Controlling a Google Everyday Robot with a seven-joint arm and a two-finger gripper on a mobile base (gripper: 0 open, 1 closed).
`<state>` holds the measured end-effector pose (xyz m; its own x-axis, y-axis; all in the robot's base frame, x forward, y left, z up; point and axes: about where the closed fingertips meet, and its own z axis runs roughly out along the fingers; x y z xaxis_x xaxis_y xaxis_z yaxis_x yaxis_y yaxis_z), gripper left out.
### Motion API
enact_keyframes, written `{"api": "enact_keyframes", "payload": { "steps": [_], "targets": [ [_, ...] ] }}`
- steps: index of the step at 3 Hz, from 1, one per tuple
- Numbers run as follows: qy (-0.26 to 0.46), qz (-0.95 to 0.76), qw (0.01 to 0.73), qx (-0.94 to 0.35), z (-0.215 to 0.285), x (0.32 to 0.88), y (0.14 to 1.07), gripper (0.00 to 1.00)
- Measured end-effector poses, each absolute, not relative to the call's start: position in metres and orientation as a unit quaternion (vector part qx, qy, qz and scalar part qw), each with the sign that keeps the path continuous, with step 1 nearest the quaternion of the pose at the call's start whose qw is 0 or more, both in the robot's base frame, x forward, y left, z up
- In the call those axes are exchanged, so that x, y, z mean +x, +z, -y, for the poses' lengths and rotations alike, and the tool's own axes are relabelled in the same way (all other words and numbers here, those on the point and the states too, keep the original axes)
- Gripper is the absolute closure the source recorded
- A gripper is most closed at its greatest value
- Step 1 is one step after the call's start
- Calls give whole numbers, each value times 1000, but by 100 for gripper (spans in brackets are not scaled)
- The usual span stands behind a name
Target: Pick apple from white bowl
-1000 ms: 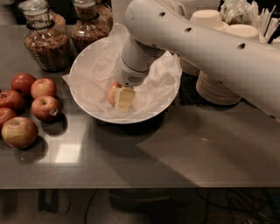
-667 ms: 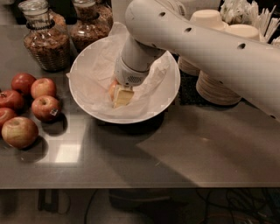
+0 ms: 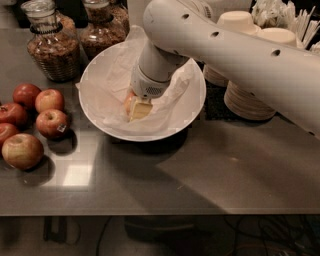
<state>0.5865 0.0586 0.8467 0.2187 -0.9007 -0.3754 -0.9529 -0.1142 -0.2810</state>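
The white bowl (image 3: 100, 75) stands mid-table with crumpled white paper liner inside. The apple (image 3: 130, 102), pale yellow-orange with a reddish blush, lies in the bowl's middle, mostly hidden by the gripper. My gripper (image 3: 139, 109) reaches down from the upper right into the bowl and sits right on the apple's right side, touching it. The white arm hides the bowl's back right part.
Several darker red apples (image 3: 52, 123) lie on the table to the bowl's left. Two glass jars (image 3: 53, 50) stand behind them. Stacks of beige disposable bowls (image 3: 250, 100) stand at the right, with wrapped utensils (image 3: 285, 15) behind.
The gripper has hardly moved in the bowl, staying against the apple. The bowl and its liner have shifted slightly; the other things have not moved.
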Motion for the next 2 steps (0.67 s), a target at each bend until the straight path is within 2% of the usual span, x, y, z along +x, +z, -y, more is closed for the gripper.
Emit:
{"api": "enact_keyframes", "payload": {
  "steps": [1,2],
  "targets": [
    [69,-619,242,-744,-59,580,853,100],
    [80,-606,267,-745,-56,569,882,100]
  ]
}}
